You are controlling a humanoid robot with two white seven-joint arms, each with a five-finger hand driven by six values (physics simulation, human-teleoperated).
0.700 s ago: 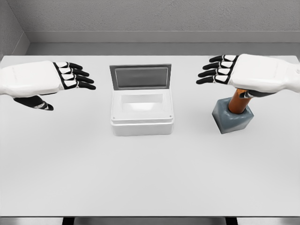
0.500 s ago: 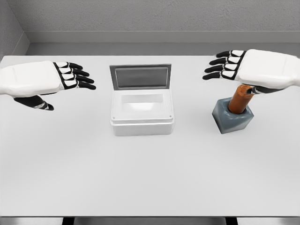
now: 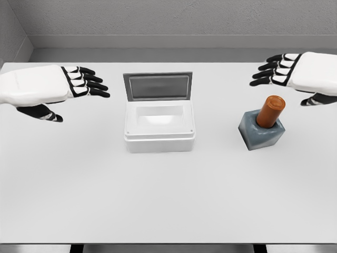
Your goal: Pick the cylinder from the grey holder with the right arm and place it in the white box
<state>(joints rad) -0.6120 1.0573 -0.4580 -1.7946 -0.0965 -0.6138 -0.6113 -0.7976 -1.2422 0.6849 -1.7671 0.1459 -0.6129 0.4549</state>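
The pale counter [image 3: 158,200] fills most of the head view, running back to a grey wall at 12 o'clock. Just left of the middle sits the white box [image 3: 159,129], its lid [image 3: 158,86] standing upright at its 12 o'clock edge and its inside bare. At about 9 o'clock the left robot hand [image 3: 58,89] hovers over the counter, fingers stretched out and released, holding nothing. At about 2 o'clock the right robot hand [image 3: 297,74] hangs near the frame edge, fingers likewise extended and released, apart from the objects below it. At 3 o'clock of the box stands the grey holder [image 3: 261,134], well apart from it. The orange cylinder [image 3: 270,111] sits in the holder, leaning slightly toward 1 o'clock, untouched by either hand.
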